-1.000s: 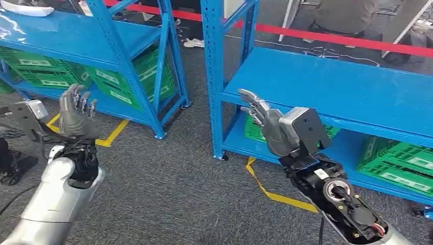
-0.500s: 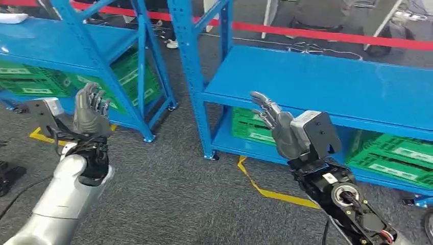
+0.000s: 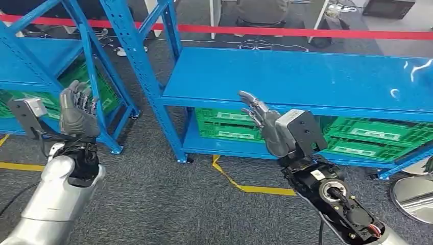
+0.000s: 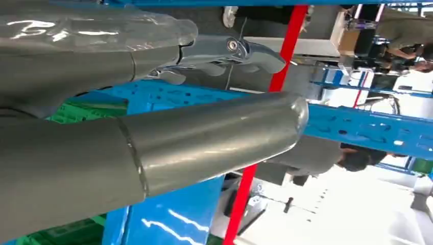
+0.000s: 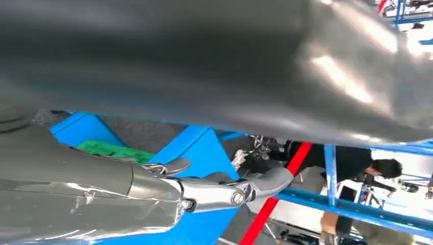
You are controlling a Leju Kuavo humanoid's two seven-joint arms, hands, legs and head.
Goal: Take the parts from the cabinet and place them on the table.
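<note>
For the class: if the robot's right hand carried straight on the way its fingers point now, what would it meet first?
Most likely the front edge of the blue shelf: the right hand points up and forward at it with fingers spread, empty. Depth is uncertain from this view.

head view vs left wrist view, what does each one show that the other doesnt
The head view alone shows the right hand, empty with fingers spread, in front of the blue shelf, plus yellow floor tape on grey carpet. The left wrist view alone shows a seated person in the background. Both show the left hand, raised and holding nothing, the blue racks, the green crates and the red barrier tape.
</note>
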